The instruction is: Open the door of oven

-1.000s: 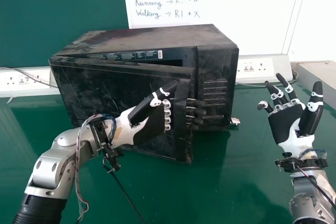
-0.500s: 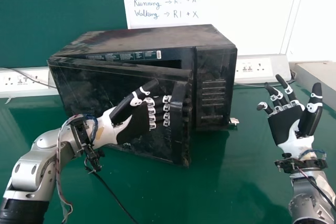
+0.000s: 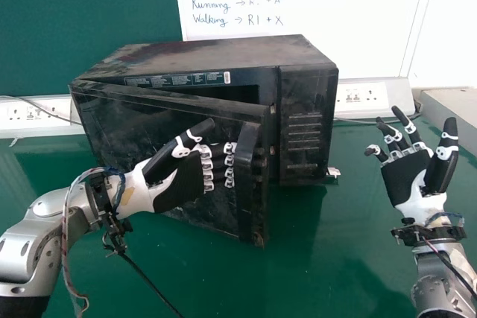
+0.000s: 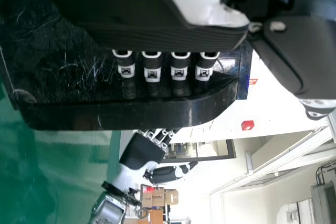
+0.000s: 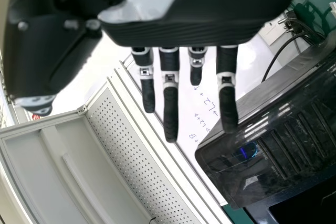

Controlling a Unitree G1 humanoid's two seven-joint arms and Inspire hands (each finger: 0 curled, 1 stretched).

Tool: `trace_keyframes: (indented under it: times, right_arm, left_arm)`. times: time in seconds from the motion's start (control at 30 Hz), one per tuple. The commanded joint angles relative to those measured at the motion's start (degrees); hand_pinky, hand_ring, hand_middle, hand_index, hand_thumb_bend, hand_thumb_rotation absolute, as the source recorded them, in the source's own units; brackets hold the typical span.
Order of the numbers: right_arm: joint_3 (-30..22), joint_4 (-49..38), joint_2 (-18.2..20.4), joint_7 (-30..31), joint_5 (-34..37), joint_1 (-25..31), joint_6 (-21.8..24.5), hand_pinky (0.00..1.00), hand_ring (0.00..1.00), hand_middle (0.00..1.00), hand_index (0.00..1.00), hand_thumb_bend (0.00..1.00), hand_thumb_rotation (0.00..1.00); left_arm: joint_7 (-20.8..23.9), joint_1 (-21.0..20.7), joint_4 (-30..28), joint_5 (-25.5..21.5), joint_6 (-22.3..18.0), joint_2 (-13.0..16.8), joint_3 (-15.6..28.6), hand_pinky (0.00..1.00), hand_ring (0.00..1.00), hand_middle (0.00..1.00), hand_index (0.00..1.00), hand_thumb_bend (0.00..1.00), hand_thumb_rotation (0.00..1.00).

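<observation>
The oven [image 3: 216, 53] stands on the desk [image 3: 335, 243], close to its far edge and left of the middle. Its door [image 3: 141, 124] is partly open: the side with the handle [image 3: 244, 191] stands out over the desk toward the robot, and a dark gap runs along the top and the right, between the door and the body. The door's other side meets the oven's left front corner.

The left hand [image 3: 179, 184] lies in front of the door, its fingers hooked behind the upright handle and its thumb raised free of it. In the left wrist view, the fingers go in between the handle and the door's face.

The right hand [image 3: 406, 176] is open above the right part of the desk, well apart from the oven, its fingers pointing up and slightly bent. In the right wrist view, a small blue light [image 5: 243, 153] glows on the oven's panel [image 3: 305, 102].

Behind the desk's far edge, white sockets [image 3: 361, 97] sit in a strip on the wall, below a whiteboard [image 3: 313, 46] with handwriting. A grey block [image 3: 455, 106] is at the far right corner.
</observation>
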Motion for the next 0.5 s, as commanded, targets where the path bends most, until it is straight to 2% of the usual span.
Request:
trace_keyframes:
  times: [0.0, 0.13, 0.23, 0.3, 0.47]
  right_arm:
    - [0.02, 0.19, -0.22, 0.33, 0.07, -0.64, 0.04, 0.65, 0.85, 0.95, 0.9, 1.0, 0.85]
    - [0.08, 0.05, 0.0, 0.12, 0.0, -0.61, -0.18, 0.65, 0.85, 0.95, 0.91, 1.0, 0.86]
    - [0.14, 0.24, -0.08, 0.22, -0.15, -0.61, -0.31, 0.66, 0.85, 0.95, 0.91, 1.0, 0.86]
    - [0.17, 0.37, -0.12, 0.08, -0.29, -0.68, -0.48, 0.65, 0.84, 0.94, 0.91, 1.0, 0.87]
    - [-0.03, 0.86, -0.23, 0.18, 0.03, -1.0, -0.05, 0.65, 0.84, 0.94, 0.9, 1.0, 0.85]
  left_arm:
    - [-0.82, -0.06, -2.38, -2.95, 1.54, 0.39, 0.79, 0.3, 0.4, 0.55, 0.84, 0.91, 0.86]
    - [-1.15, 0.65, -4.23, -4.12, 3.03, 0.32, 0.01, 0.3, 0.39, 0.53, 0.83, 0.92, 0.86]
    - [-1.31, 1.3, -5.44, -5.08, 3.47, 0.09, -0.14, 0.3, 0.38, 0.52, 0.79, 0.93, 0.86]
    - [-2.42, 1.73, -6.06, -5.78, 3.16, 0.21, -0.1, 0.29, 0.38, 0.51, 0.76, 0.92, 0.87]
    - [-4.93, 1.98, -6.24, -9.8, 5.51, 1.19, 0.94, 0.31, 0.39, 0.51, 0.76, 0.9, 0.83]
